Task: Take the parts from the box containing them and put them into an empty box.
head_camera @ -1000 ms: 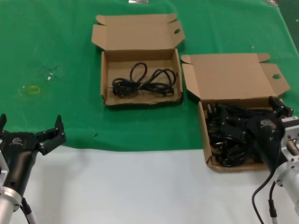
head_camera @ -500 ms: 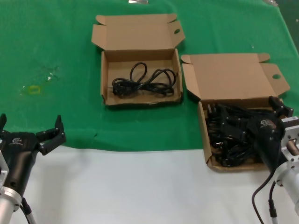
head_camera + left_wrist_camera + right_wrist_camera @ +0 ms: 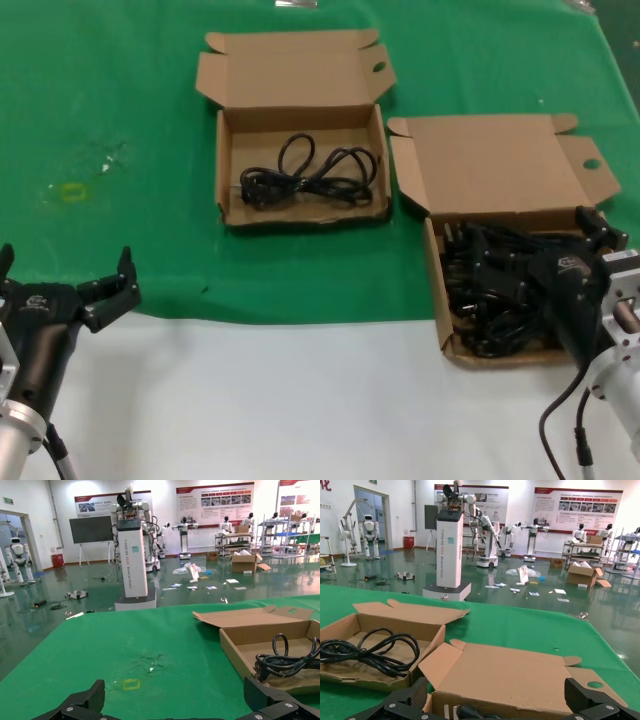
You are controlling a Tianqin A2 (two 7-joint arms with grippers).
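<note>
A brown cardboard box [image 3: 437,290] at the right is full of tangled black power cords [image 3: 495,295]. My right gripper [image 3: 535,252] is open and sits low over those cords, at the box's near right side. In the right wrist view its jaws [image 3: 497,701] stand wide apart before the box's raised lid [image 3: 520,672], with one plug [image 3: 465,713] just below. A second alike box [image 3: 229,160] farther left holds a small bundle of black cords [image 3: 305,178]. It also shows in the left wrist view [image 3: 240,655]. My left gripper [image 3: 65,264] is open and empty at the near left.
Green cloth [image 3: 110,120] covers the far part of the table; a white surface [image 3: 300,400] lies at the front. A small yellow mark [image 3: 72,190] lies on the cloth at the left. Both box lids lie folded back, away from me.
</note>
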